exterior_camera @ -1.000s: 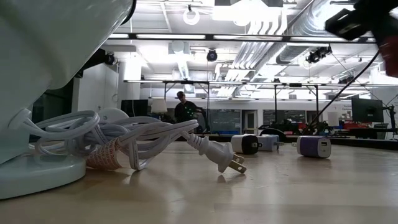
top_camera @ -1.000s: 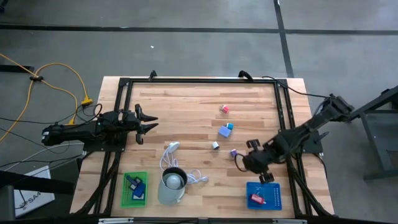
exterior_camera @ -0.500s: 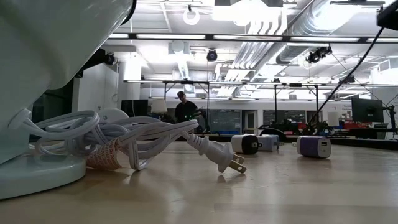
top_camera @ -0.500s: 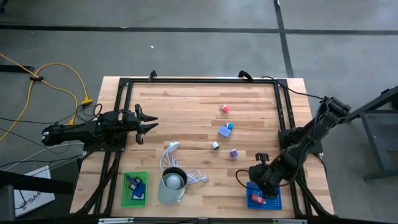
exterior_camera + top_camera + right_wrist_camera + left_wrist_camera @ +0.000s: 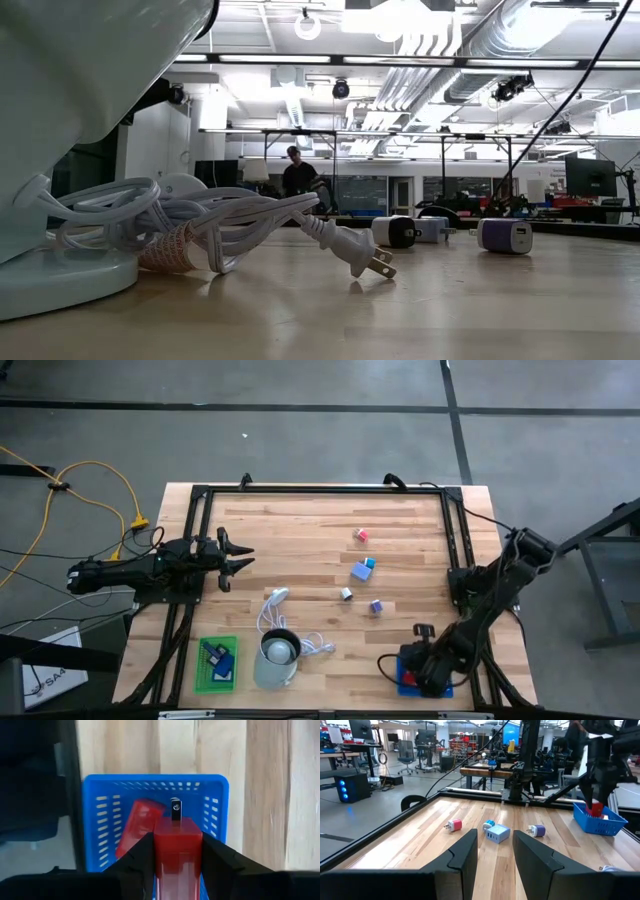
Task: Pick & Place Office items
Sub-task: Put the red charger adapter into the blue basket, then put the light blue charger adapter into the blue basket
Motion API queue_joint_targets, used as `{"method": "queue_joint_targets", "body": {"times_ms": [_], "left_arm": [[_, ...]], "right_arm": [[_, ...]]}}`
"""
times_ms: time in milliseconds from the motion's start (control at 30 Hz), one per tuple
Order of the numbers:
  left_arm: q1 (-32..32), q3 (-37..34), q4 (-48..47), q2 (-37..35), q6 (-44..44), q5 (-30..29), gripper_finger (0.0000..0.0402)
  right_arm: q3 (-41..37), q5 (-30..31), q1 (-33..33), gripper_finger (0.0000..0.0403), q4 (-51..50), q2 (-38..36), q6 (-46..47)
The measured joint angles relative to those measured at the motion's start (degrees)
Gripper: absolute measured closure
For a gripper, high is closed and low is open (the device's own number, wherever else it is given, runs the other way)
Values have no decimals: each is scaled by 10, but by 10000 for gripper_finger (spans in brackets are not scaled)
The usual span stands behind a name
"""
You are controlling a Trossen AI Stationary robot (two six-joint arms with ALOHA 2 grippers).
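Observation:
My right gripper [image 5: 418, 674] points down over the blue tray [image 5: 215, 785] at the near right and is shut on a red blocky piece [image 5: 177, 851]. Another red piece [image 5: 137, 827] lies in that tray. A pink-red piece [image 5: 361, 535], a blue one [image 5: 361, 571], a cyan one [image 5: 370, 561], a white one [image 5: 346, 593] and a purple one [image 5: 376, 606] rest on the table's middle. Blue pieces [image 5: 216, 657] lie in the green tray [image 5: 203, 682]. My left gripper [image 5: 495, 851] waits level at the left edge, open. My right gripper pinches the red piece by two opposite sides [image 5: 160, 851] between its two fingers [image 5: 137, 861]. The fingers come from above, pointing steeply down. The piece's metal prong end [image 5: 175, 810] points down at the tray. It hangs over the tray's inside [image 5: 594, 810].
A pale desk lamp stands at the near edge beside the green tray, with a white coiled cable [image 5: 278, 610] and its plug [image 5: 355, 255] next to it. A black frame [image 5: 320, 490] rims the table. A person [image 5: 297, 175] stands far off in the room.
My right gripper has gone toward the table's near edge and down, from beside the purple piece to above the blue tray. It has rolled about its own axis on the way and has left the low view. The loose pieces have stayed put.

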Motion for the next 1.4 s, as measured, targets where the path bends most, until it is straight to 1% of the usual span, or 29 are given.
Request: {"method": "queue_joint_targets", "body": {"times_ms": [200,367,567,833,1267,1400], "left_arm": [[0,0,0,0,0,0,281],[0,0,0,0,0,0,281],[0,0,0,0,0,0,281],[0,0,0,0,0,0,281],[0,0,0,0,0,0,281],[0,0,0,0,0,0,281]], "right_arm": [[0,-1,9,291,9,36,13],[0,1,13,291,14,49,13],[0,18,13,280,19,49,12],[0,14,13,256,19,49,13],[0,14,13,255,21,49,12],[0,14,13,255,17,30,11]]}}
